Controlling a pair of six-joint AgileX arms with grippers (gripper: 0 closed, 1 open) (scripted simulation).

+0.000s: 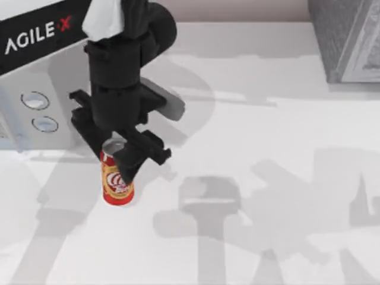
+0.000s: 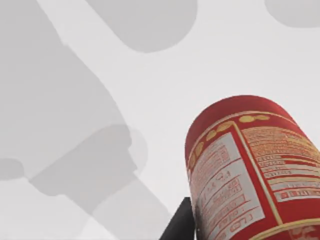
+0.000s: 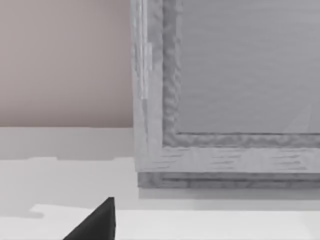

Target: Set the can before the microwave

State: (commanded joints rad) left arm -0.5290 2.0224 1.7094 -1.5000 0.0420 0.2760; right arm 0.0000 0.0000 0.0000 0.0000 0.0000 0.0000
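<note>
**Mia:** What sits at the left edge of the table [image 1: 267,148]?

**Ben:** The microwave [image 1: 35,113]. It is a big light grey box with two round dials on its front.

**Mia:** Where is the can [image 1: 116,181]?

**Ben:** It hangs upright above the table, just in front of the microwave, near the dials and a bit to their right. It is red with a yellow band and a silver top.

**Mia:** Is anyone holding it?

**Ben:** Yes. The left gripper [image 1: 119,159] reaches down from above, and its black fingers pinch the can near its top. In the left wrist view the can [image 2: 250,170] looks very big and close, with one dark finger [image 2: 180,222] beside it.

**Mia:** What is in the far right corner?

**Ben:** A darker speckled grey box [image 1: 344,38]. In the right wrist view that box [image 3: 225,100] is close, with a pale wall behind it.

**Mia:** And the right gripper?

**Ben:** I see just one dark tip [image 3: 97,222] of it, low down near that box. I cannot tell if its fingers are apart or together.
</note>
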